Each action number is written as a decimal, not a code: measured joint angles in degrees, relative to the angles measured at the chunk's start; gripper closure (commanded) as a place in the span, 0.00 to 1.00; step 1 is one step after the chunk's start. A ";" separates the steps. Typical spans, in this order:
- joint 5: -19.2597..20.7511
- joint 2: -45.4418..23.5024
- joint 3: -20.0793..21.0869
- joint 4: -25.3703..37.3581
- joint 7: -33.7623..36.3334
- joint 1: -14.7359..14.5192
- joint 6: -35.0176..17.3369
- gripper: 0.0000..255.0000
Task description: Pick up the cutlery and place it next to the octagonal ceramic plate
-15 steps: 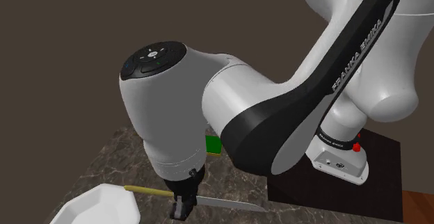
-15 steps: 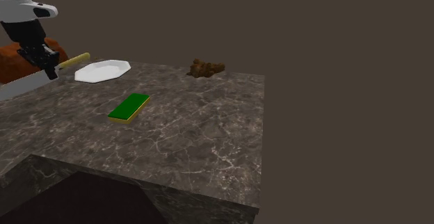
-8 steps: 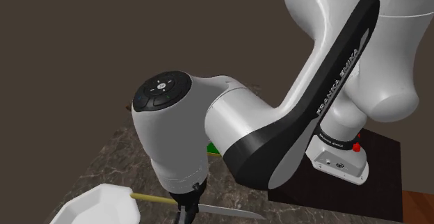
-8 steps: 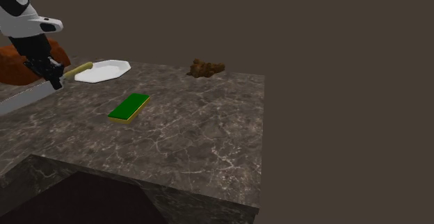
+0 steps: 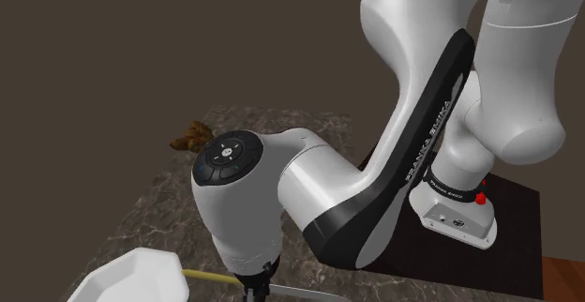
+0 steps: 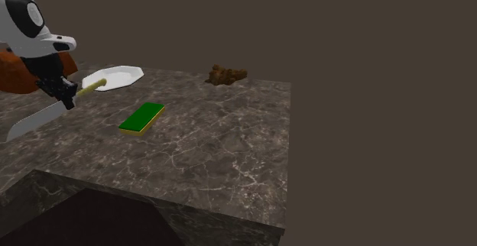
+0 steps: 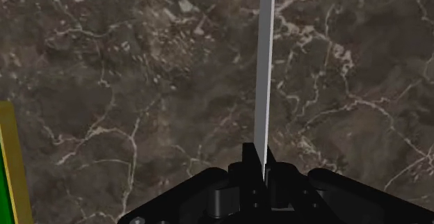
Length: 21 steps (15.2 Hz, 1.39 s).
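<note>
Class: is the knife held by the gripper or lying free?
Held: the gripper clasps the knife by its blade, as the wrist view shows.

A flat green block (image 6: 142,118) with a yellow side lies on the dark stone table top (image 6: 222,153) with white veins. A small brown lumpy thing (image 6: 227,74) sits near the far edge, well apart from the block, to its right in the second exterior view.
</note>
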State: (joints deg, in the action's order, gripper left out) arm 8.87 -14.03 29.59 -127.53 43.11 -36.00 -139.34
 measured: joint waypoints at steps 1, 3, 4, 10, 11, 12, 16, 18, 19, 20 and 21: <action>0.46 -0.53 -0.20 -0.27 0.28 -0.12 -0.72 1.00; 1.29 -1.55 -0.59 -0.36 0.82 -0.40 -1.70 1.00; 1.45 -1.75 -0.68 -0.35 0.87 -0.42 -1.86 1.00; 1.64 -1.99 -0.77 -0.33 0.99 -0.49 -2.07 0.00; 1.64 -1.99 -0.77 -0.33 0.99 -0.49 -2.07 0.00; 1.64 -1.99 -0.77 -0.33 0.99 -0.49 -2.07 0.00; 1.64 -1.98 -0.77 -0.33 0.99 -0.49 -2.07 0.00; 0.02 0.04 0.00 -0.10 -0.14 0.16 -0.14 0.00; -0.88 1.09 0.41 0.58 -0.68 0.38 1.41 0.00; -1.77 2.15 0.65 0.94 -1.54 0.82 2.68 0.00; -2.38 2.97 0.87 0.86 -1.93 1.00 3.30 0.00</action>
State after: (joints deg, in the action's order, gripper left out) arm 6.48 -11.06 30.46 -126.67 41.18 -34.99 -136.04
